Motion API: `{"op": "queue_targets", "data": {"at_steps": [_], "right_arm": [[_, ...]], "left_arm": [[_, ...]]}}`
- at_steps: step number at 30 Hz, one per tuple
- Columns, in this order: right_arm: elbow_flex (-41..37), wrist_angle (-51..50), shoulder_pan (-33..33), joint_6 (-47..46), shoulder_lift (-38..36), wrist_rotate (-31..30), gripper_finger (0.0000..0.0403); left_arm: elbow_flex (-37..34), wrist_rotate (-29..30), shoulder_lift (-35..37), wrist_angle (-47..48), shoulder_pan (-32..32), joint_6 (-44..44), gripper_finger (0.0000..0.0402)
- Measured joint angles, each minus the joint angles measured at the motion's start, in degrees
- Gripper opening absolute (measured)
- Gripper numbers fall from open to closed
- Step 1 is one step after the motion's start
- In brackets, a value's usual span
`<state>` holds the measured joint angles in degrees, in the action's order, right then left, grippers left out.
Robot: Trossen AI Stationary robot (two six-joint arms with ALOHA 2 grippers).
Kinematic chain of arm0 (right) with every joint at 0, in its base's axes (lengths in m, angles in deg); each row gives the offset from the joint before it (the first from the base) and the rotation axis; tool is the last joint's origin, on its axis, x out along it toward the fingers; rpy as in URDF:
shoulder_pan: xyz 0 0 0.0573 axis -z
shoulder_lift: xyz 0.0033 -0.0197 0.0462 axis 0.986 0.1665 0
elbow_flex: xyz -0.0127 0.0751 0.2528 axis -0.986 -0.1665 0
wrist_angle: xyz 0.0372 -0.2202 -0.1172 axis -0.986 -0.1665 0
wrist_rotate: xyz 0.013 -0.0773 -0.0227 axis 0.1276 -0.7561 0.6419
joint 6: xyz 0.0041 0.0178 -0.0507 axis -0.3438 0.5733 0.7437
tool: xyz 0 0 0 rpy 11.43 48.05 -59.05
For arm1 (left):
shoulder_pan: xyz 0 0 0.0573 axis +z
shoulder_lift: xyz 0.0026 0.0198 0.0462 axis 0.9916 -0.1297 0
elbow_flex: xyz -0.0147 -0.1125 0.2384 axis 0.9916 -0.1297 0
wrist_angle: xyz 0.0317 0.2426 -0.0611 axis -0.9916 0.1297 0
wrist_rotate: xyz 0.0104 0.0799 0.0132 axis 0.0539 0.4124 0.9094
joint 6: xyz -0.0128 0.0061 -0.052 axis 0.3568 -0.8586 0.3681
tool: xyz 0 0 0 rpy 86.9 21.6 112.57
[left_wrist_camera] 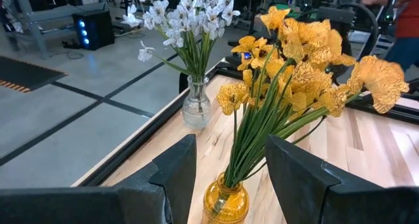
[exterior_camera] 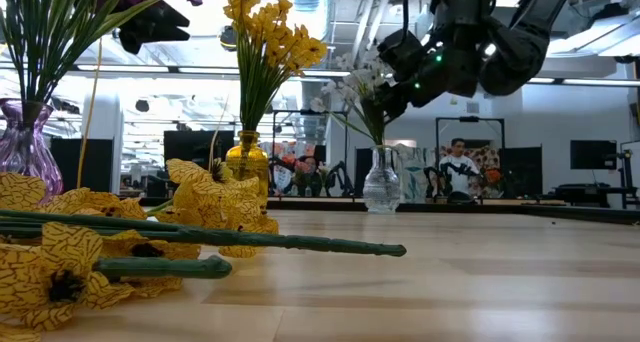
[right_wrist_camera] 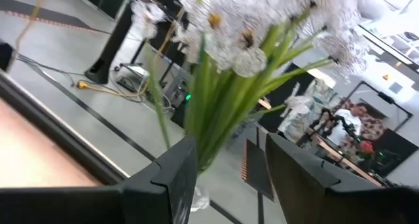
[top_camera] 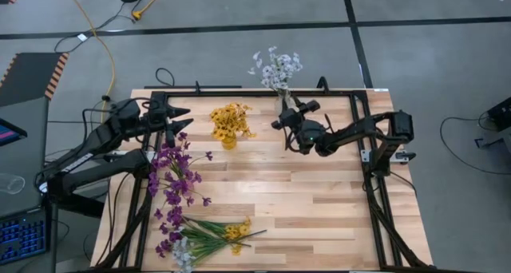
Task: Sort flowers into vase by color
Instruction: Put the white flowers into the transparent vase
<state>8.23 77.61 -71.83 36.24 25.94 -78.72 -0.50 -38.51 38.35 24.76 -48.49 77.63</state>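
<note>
So three vases are up: a purple vase (exterior_camera: 25,142) on the left side, a yellow vase (top_camera: 229,141) mid-table and a clear vase (exterior_camera: 381,180) of white flowers (top_camera: 276,67) at the far edge. The right gripper (top_camera: 291,113) sits at those white stems, fingers spread with the stems between them, so I'd guess it's just placing that bunch and needs to back off without tipping the vase. The left gripper (top_camera: 177,121) hangs unclenched near the purple flowers (top_camera: 172,181), holding nothing. One mixed pile (top_camera: 209,236) lies at the near edge, unsorted.
</note>
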Motion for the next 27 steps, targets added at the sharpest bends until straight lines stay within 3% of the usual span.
{"op": "queue_targets", "data": {"at_steps": [9,21,27], "right_arm": [[0.0,0.0,-7.0,-1.2,0.0,0.0,0.0207],[0.0,-3.8,-18.6,-16.5,0.0,0.7,0.0207],[0.0,-8.8,-23.7,-27.4,0.0,9.2,0.0207]], "left_arm": [[0.0,0.0,6.1,0.0,0.0,0.0,0.0169],[0.0,-0.8,17.0,9.4,0.0,1.7,0.0169],[0.0,-3.4,20.2,11.1,0.0,3.1,0.0169]]}}
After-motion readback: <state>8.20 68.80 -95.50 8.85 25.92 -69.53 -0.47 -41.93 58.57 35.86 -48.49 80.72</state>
